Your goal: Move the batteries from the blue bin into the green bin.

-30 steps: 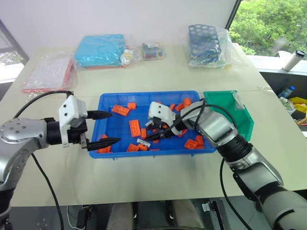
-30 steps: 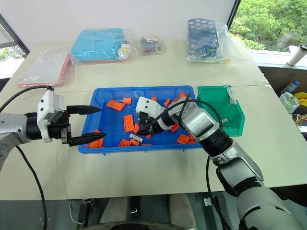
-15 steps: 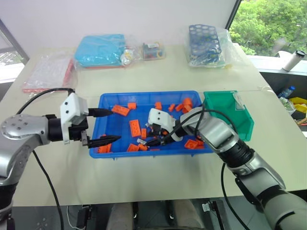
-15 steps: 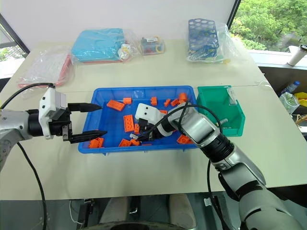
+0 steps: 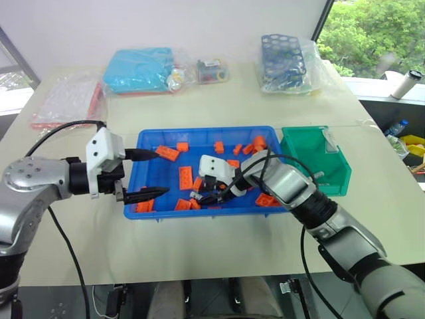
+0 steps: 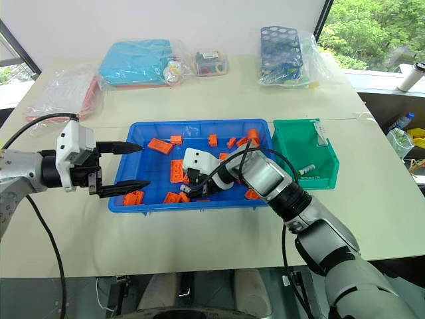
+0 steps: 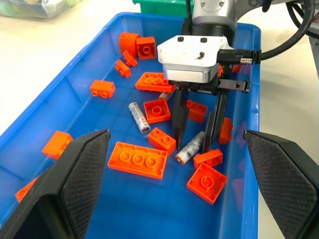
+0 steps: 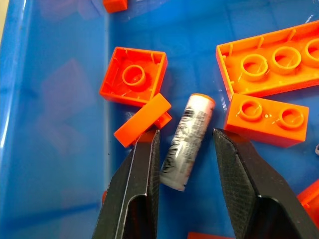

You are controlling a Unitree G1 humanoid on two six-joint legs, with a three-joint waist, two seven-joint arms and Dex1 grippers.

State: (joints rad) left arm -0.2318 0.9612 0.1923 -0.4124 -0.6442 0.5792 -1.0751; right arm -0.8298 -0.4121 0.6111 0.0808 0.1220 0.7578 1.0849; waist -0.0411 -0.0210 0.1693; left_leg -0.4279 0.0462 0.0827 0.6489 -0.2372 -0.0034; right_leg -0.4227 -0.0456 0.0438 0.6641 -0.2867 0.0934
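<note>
Your right gripper (image 7: pixel 196 142) stands part-open astride one battery (image 8: pixel 188 141) on the floor of the blue bin (image 5: pixel 265 131), gripping nothing yet. A small orange brick (image 8: pixel 143 120) crowds one finger; keep it out of the pinch and centre on the cell before closing. A second battery (image 7: pixel 139 117) lies nearby. Left gripper (image 5: pixel 142 174) hangs wide open, empty, at the bin's left end. Green bin (image 5: pixel 335 174) sits just right.

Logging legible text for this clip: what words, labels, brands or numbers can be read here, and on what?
None can be read.
Battery between the right gripper's fingers: dark print on its wrapper, too blurred to read.
Second battery in the blue bin: markings too small.
Small packet at the table's far side: label too small.
</note>
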